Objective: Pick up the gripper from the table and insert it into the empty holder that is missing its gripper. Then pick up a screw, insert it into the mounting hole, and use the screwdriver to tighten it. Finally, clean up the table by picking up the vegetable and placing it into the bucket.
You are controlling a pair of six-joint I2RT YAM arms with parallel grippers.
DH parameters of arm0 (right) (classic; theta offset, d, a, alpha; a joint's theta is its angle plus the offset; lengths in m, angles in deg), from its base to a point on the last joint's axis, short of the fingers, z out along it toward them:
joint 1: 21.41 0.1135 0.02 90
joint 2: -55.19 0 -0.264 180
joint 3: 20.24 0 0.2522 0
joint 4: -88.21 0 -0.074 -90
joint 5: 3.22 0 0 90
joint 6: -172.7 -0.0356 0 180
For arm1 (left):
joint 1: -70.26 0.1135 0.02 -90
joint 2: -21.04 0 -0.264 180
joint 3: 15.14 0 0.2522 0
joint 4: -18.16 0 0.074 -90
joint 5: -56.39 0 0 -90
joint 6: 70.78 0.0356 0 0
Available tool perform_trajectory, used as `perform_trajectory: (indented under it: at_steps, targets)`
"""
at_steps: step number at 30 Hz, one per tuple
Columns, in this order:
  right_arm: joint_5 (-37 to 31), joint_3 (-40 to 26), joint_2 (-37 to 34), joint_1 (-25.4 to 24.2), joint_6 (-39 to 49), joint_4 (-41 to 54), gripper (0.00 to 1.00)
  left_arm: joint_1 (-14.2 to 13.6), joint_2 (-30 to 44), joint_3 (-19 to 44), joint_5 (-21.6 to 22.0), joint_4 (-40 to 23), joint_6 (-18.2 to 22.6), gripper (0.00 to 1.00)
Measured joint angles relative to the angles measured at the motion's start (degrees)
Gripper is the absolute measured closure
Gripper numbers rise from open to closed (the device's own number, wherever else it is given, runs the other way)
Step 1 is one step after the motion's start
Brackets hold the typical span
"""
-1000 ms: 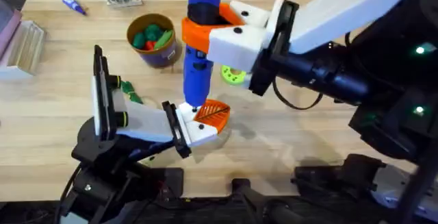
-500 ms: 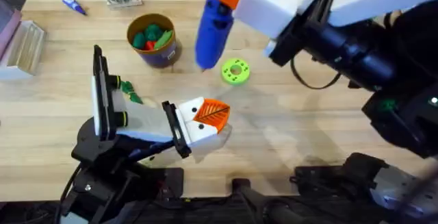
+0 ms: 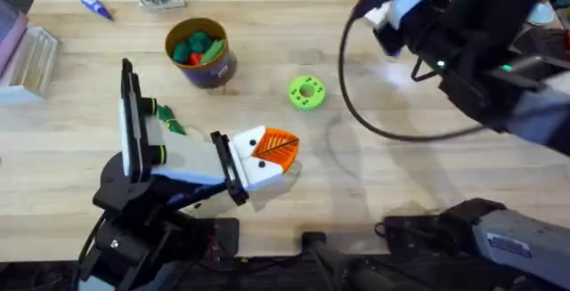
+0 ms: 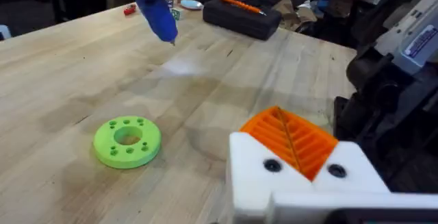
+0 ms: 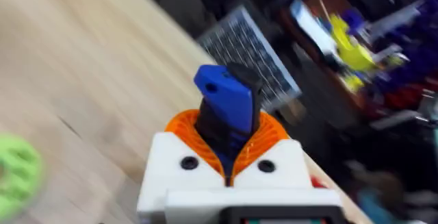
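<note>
The right gripper [image 5: 229, 172] is clamped on the blue screwdriver [image 5: 226, 111], raised over the counter's [image 3: 401, 175] far right side. The left gripper [image 3: 258, 159] rests low near the counter's middle with its orange wedge fingertip [image 3: 276, 147] seated in the white holder [image 3: 254, 168]; whether its fingers are apart or together cannot be told. The dark-green vegetable [image 3: 167, 117] lies left of it, near the bucket [image 3: 200, 52].

A light wooden counter [image 3: 374, 175] carries a purple bucket [image 3: 201, 52] far left, a green ring-shaped disc [image 3: 306, 92] mid-counter, and a dark-green vegetable [image 3: 169, 120] at left.
</note>
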Motion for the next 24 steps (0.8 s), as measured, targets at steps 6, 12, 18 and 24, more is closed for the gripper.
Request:
perform_trajectory:
  at_steps: [6,12,18,24]
  targets:
    - [-4.2,0.0,-9.0,-1.0,15.1,0.1,0.977,0.0,0.0,0.0,0.0,0.0,0.0,0.994]
    - [-7.4,0.0,-16.7,-1.0,23.0,0.2,0.977,0.0,0.0,0.0,0.0,0.0,0.0,0.994]
    - [-9.9,0.0,-22.0,-0.8,26.6,1.2,0.967,0.0,0.0,0.0,0.0,0.0,0.0,0.994]
    - [-9.3,0.0,-23.0,0.0,28.1,6.0,0.804,0.0,0.0,0.0,0.0,0.0,0.0,0.994]
